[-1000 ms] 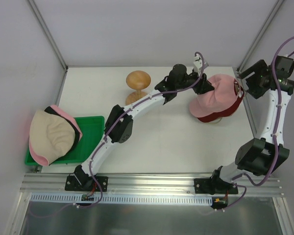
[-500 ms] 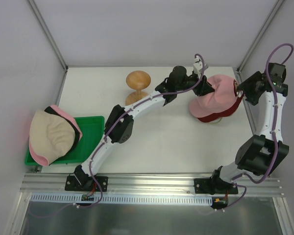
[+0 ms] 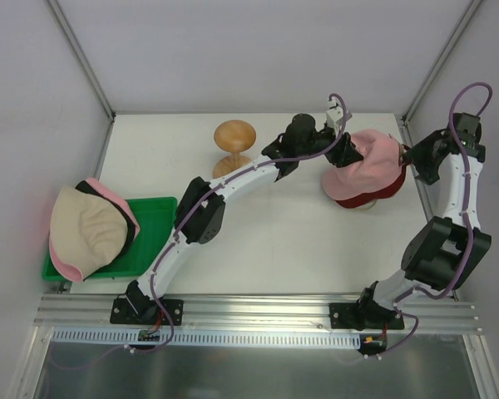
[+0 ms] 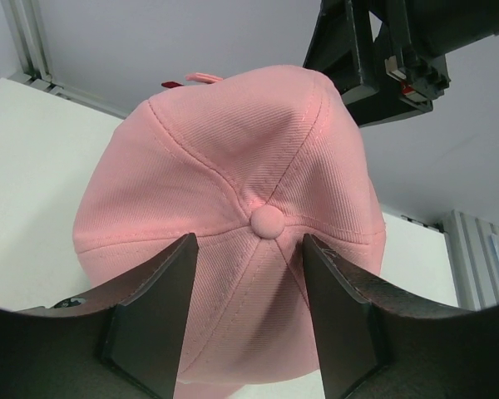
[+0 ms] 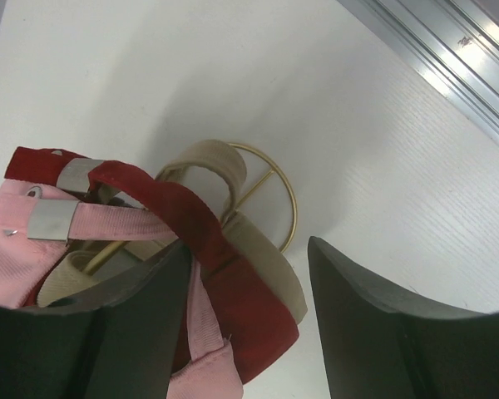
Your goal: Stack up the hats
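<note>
A pink baseball cap sits on top of a red cap at the back right of the table. My left gripper is open. Its fingers straddle the pink crown just below the top button, without pinching the fabric. My right gripper is open at the caps' rear. The red back strap and pink strap lie between its fingers, with a gap on the right side. Beige, black and pink bucket hats are piled at the left.
A green tray lies under the bucket hats at the table's left edge. A wooden mushroom-shaped stand rises at the back centre. A gold wire ring and a beige band show beneath the caps. The frame post stands close to the right arm.
My left jaws have spread apart on the pink crown. The right gripper has come down closer to the caps' rear, and its jaws have narrowed somewhat.
</note>
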### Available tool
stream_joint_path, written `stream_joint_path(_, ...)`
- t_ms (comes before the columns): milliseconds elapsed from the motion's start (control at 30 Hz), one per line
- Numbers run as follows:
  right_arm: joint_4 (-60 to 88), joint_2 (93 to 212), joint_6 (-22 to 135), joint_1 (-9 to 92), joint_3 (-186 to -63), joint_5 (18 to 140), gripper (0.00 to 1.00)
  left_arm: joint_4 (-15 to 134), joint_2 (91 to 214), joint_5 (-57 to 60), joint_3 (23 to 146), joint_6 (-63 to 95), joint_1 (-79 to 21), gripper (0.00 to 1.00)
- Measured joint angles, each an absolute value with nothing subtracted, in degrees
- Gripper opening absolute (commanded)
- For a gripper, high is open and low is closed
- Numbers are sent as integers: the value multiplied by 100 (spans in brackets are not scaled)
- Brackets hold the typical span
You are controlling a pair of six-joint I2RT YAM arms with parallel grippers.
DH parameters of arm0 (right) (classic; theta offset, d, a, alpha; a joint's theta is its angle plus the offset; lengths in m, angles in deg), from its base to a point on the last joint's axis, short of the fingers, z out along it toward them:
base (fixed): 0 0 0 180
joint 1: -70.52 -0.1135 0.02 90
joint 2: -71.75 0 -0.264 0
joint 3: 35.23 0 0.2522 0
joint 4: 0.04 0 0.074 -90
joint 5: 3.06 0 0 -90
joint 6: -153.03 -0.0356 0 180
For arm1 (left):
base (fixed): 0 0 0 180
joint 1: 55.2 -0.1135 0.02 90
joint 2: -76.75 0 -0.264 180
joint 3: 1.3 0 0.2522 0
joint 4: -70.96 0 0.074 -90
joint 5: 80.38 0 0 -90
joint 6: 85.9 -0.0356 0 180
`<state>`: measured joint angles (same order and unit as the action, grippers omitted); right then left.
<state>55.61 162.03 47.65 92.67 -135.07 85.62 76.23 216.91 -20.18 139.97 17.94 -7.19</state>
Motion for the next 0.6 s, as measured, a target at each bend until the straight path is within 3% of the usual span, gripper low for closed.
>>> stream_joint_path(600, 5297, 16352, 4765, 9400, -13381, 8496, 62, 8099, 20902, -1782, 12731, 1997, -883, 61)
